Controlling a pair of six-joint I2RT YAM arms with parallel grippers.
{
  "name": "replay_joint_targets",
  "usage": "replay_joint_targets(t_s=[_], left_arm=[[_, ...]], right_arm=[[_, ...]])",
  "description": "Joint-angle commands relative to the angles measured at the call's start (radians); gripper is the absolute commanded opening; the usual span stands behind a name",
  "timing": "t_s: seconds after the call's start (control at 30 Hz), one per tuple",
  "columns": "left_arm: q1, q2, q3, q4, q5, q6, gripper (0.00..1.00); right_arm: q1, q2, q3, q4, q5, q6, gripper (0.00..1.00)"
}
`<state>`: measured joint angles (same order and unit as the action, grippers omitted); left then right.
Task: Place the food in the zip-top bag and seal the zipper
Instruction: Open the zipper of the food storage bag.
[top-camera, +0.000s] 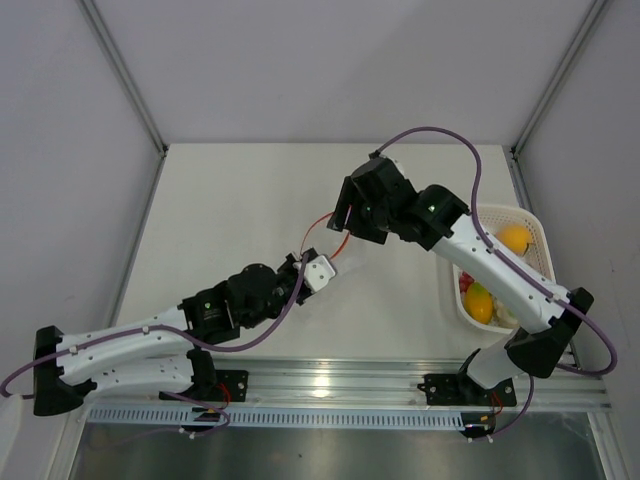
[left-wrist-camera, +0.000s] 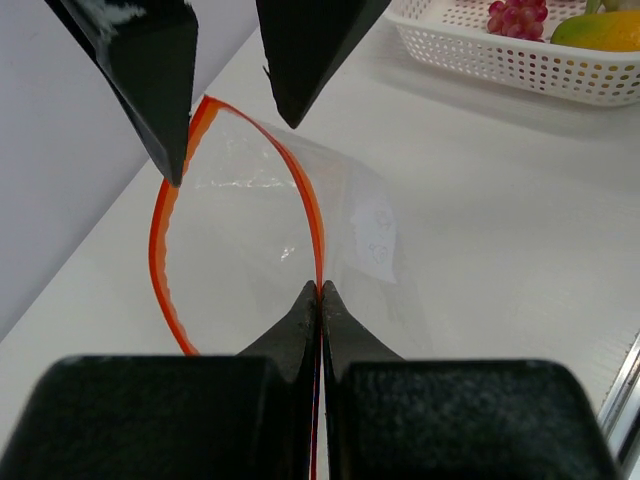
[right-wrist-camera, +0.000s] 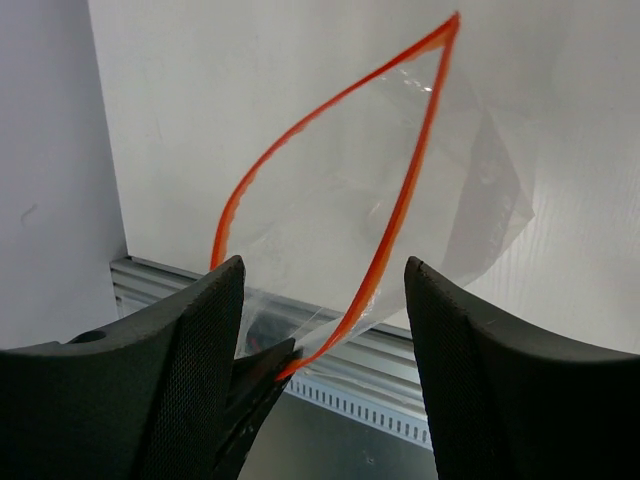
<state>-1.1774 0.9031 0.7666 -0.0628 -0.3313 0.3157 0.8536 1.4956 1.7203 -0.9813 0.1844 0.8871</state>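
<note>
The clear zip-top bag (left-wrist-camera: 250, 215) hangs between my grippers with its mouth pulled open into a loop; it also shows in the right wrist view (right-wrist-camera: 330, 180). The red-orange zipper (left-wrist-camera: 158, 240) rims the mouth (right-wrist-camera: 300, 120). My left gripper (left-wrist-camera: 320, 290) is shut on one side of the zipper strip. My right gripper (right-wrist-camera: 320, 285) is open, its fingers straddling the far end of the mouth (left-wrist-camera: 232, 150). The food lies in the white basket (top-camera: 538, 250): an orange fruit (top-camera: 515, 238), a yellow fruit (top-camera: 479, 306) and a red berry cluster (left-wrist-camera: 517, 15).
The basket (left-wrist-camera: 480, 55) stands at the table's right edge, partly under my right arm. Purple cables loop over both arms. A metal rail (top-camera: 330, 385) runs along the near edge. Grey walls close in the left, back and right.
</note>
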Motion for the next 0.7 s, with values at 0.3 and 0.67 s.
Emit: replay_joint_targets(t_s=[0.3,0.67], left_arm=[[-0.034,0.002,-0.004,0.057,-0.019,0.005,0.01],[-0.041,-0.087,-0.044,0.054,0.003,-0.108,0.7]], right_arm=[[0.01,-0.031,-0.159,0.001,0.026,0.026,0.65],[0.016,-0.112,-0.329,0.171,0.013,0.016,0.18]])
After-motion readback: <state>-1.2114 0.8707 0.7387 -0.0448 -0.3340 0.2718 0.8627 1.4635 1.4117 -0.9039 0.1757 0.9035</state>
